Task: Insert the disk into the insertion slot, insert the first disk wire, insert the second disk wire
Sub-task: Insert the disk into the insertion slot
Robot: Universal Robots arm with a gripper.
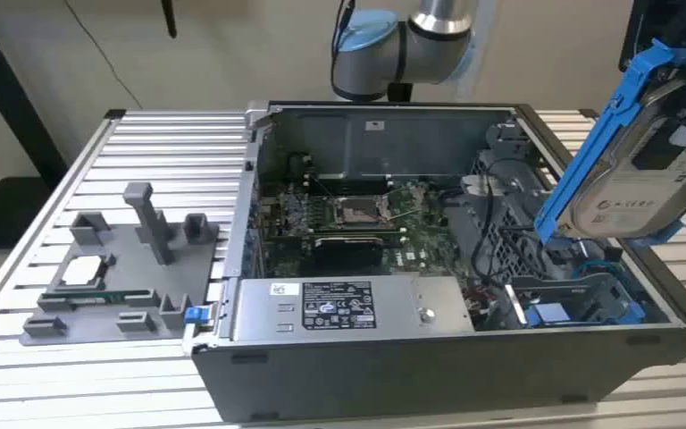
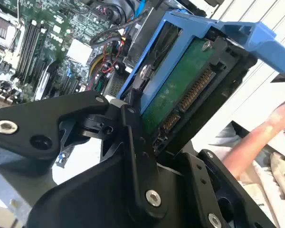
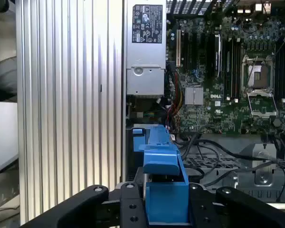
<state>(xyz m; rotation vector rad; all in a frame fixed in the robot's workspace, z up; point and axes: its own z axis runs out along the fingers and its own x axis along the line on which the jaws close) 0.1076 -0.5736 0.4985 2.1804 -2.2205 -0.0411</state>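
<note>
While the gripper (image 3: 164,203) has its jaws clamped on the blue carrier (image 3: 160,152), the disk (image 1: 647,183) hangs tilted above the open computer case (image 1: 439,380), at the exterior view's right. The insertion slot (image 1: 570,302) sits under it, near the power supply (image 1: 343,308).

The arm (image 1: 421,40) reaches high, its claw (image 3: 166,202) clamped on the tilted disk (image 1: 641,170).

Wall (image 1: 57,54): plain beige, behind the table.
Table (image 1: 117,152): ribbed silver aluminium slats, wide, filling the foreground.
Post (image 1: 10,89): black, slanting, at the exterior view's left.
Light: even, soft sheen on the slats.
</note>
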